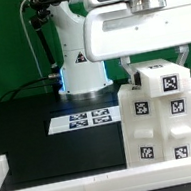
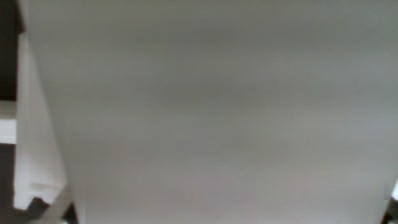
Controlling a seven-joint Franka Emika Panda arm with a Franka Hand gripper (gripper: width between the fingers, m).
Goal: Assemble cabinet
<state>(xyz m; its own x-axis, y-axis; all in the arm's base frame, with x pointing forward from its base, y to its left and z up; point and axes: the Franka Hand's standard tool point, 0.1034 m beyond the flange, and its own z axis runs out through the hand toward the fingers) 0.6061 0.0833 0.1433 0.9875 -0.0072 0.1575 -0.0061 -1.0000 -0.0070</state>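
The white cabinet (image 1: pixel 160 113) stands upright at the exterior view's right, near the front, with several black-and-white tags on its faces. My gripper (image 1: pixel 155 65) is directly above it, and its two fingers (image 1: pixel 128 69) come down on either side of the cabinet's top and rest against it. In the wrist view a plain white face of the cabinet (image 2: pixel 214 110) fills almost the whole picture, very close. My fingers show there only in part, at the bottom corners.
The marker board (image 1: pixel 82 118) lies flat on the black table (image 1: pixel 28 126), to the exterior view's left of the cabinet. A white rail (image 1: pixel 59 189) runs along the table's front and left edges. The robot's base (image 1: pixel 79 71) stands at the back.
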